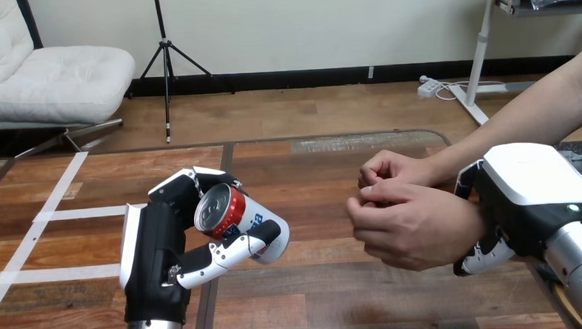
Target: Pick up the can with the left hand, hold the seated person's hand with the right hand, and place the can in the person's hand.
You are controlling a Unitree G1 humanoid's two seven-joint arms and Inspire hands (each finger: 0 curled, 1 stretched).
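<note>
While the left hand (157, 248), eight o'clock, clamps fingers on the can (240, 223), the right hand (532, 191), four o'clock, curls fingers round the person's wrist (469, 214).

This is a lab or test space, not a home table. The wooden tabletop (316, 304) under my arms is marked out with white tape strips (59, 191): one slants away just left of my left hand (158, 244), and two more run crosswise toward that hand, like zone markings for trials. The person's hands (409, 219) are over the same tabletop, right against my right hand (530, 198), which fits a staged session.
</note>
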